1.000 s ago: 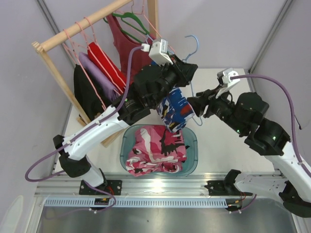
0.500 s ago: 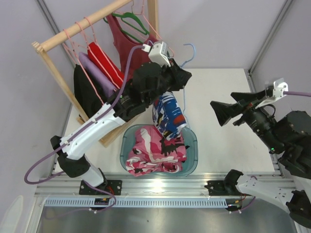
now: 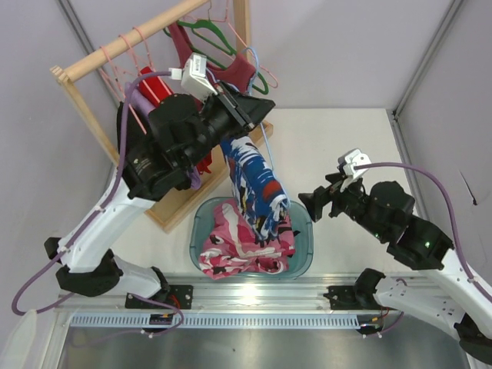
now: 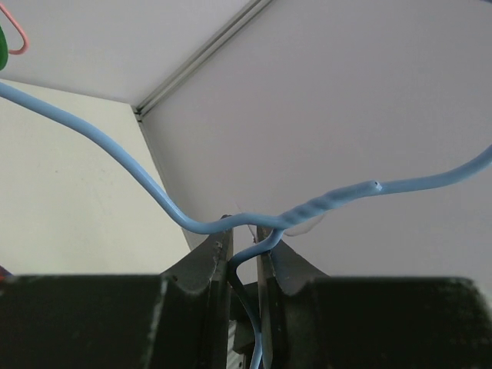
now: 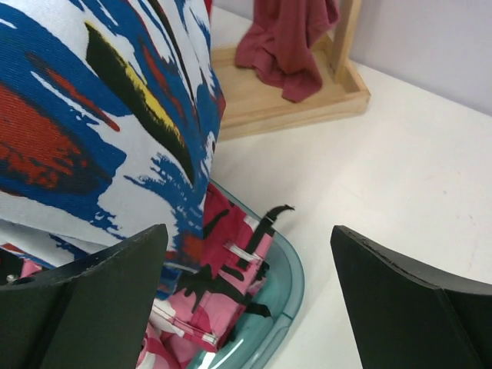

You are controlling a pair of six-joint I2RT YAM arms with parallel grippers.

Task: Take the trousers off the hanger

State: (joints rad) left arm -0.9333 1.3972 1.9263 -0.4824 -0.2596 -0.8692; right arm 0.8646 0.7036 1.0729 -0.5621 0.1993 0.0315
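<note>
The trousers [image 3: 254,181], royal blue with white and red patches, hang from the thin light-blue hanger [image 3: 267,150], and their lower end reaches into the teal basin [image 3: 307,231]. My left gripper [image 3: 257,108] is held high by the rack. In its wrist view it [image 4: 244,238] is shut on the hanger [image 4: 115,157] just below the twisted neck. My right gripper [image 3: 307,204] is low at the basin's right side, open and empty. In the right wrist view the trousers [image 5: 92,115] fill the upper left, just left of the open right gripper [image 5: 250,231].
A pink-white-black camouflage garment [image 3: 246,246] lies in the basin [image 5: 284,284]. The wooden rack [image 3: 84,115] stands at the back left with pink hangers [image 3: 123,54], a green hanger [image 3: 207,31] and a dark-red tank top [image 5: 288,38]. Grey walls close in on both sides.
My right gripper let go of the trousers, opened wide, drew back, then came down beside the basin. The left arm swung the hanger left and up; the trousers now dangle into the basin.
</note>
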